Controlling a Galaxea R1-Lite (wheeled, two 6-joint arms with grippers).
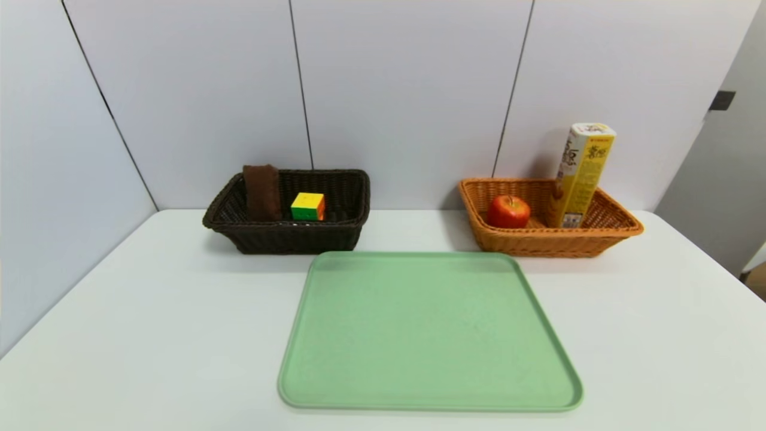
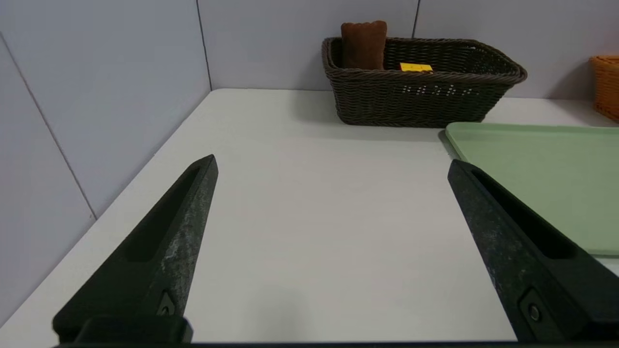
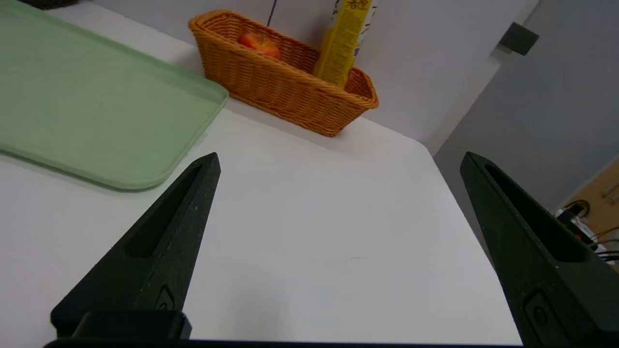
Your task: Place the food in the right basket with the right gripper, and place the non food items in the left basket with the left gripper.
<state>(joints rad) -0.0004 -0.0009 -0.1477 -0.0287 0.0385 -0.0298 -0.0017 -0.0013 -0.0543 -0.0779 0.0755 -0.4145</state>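
The left gripper point(image 2: 332, 164) is open, its two fingers spread wide with nothing between them, over the left part of the tabletop point(image 1: 149, 311). The right gripper point(image 3: 340, 153) is likewise wide open and holds nothing, over the right part of the tabletop. Neither shows in the head view.

Beyond and between them, one green tray point(image 1: 419, 335) lies flat in the middle of the tabletop, its near edge toward the robot and its far edge close to two baskets. Its surface is bare.

Farther out, near the tabletop's back edge, stand the two baskets, one dark and one orange, well apart. The dark basket point(image 1: 293, 238) is on the left, just past the tray's far left corner, ahead of the left gripper and well apart from it. It carries two things: one brown cloth point(image 1: 262, 193), upright at its left end and rising above the rim, and one cube point(image 1: 308, 206), around the middle, yellow on top with green and orange sides.

The orange basket point(image 1: 544, 244) is on the right, just past the tray's far right corner, ahead of the right gripper and well apart from it. It also carries two things: one red apple point(image 1: 508, 212) in its left half, and one yellow-and-white box point(image 1: 581, 175) to the right of the apple, standing tall and slightly tilted, well above the rim.

Behind both baskets rises a pale wall point(image 1: 407, 90).
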